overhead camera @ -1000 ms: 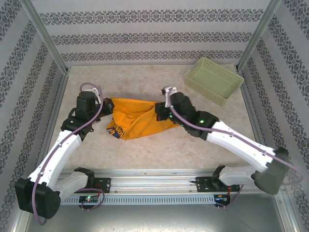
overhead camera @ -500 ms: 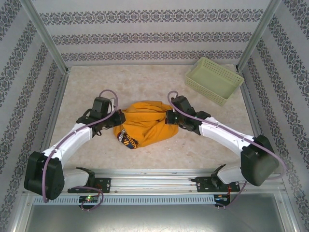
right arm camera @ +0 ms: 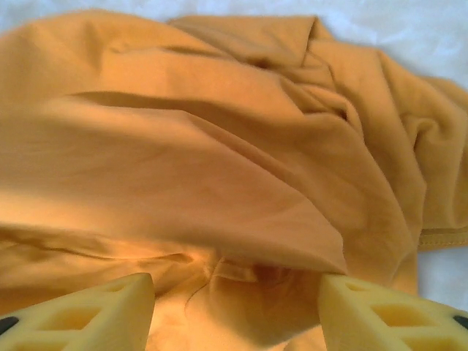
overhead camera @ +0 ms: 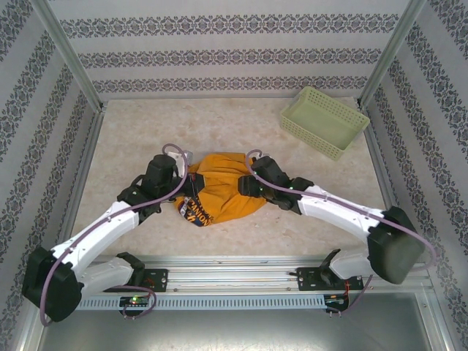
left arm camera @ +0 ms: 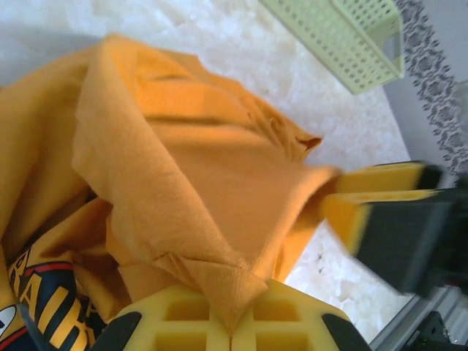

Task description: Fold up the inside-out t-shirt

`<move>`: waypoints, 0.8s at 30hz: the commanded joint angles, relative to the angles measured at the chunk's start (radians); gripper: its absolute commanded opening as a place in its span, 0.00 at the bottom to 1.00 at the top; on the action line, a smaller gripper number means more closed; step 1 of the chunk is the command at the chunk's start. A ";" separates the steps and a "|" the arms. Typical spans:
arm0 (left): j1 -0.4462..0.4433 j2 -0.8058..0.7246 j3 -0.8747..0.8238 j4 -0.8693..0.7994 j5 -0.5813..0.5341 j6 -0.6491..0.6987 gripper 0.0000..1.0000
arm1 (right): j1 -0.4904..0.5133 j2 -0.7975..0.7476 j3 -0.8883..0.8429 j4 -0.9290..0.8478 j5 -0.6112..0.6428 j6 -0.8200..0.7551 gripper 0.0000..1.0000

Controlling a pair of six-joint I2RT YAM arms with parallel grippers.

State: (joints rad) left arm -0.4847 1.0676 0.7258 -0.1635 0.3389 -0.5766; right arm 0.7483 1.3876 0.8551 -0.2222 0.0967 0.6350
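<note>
Left fingers (left arm camera: 183, 322) pinch the t-shirt (left arm camera: 168, 168); right fingers (right arm camera: 88, 307), spread, sit half cropped.

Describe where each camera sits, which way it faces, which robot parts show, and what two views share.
Top external: above, behind the bases, looking down on the table, both arms and the t-shirt.
Left wrist: on the left arm, looking past the left gripper, shut on the t-shirt, toward the basket.
Right wrist: on the right arm, low over the t-shirt, right gripper open.
Shared: top and left wrist both show the basket.
</note>
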 commanded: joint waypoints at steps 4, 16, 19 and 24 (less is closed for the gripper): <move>0.002 -0.107 0.129 -0.061 -0.168 0.061 0.00 | -0.023 0.167 0.098 0.000 0.030 0.042 0.48; 0.217 -0.181 0.606 -0.324 -0.477 0.117 0.00 | 0.045 0.197 0.642 -0.094 -0.032 -0.186 0.00; 0.217 -0.202 0.640 -0.300 -0.362 0.153 0.00 | 0.045 0.134 0.595 -0.028 -0.065 -0.166 0.00; 0.168 -0.173 0.511 -0.202 -0.125 0.106 0.00 | -0.019 0.005 0.386 0.017 -0.042 -0.115 0.00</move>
State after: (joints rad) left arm -0.2874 0.8528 1.3155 -0.4263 0.0895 -0.4744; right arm 0.7849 1.4517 1.3430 -0.1978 0.0280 0.4942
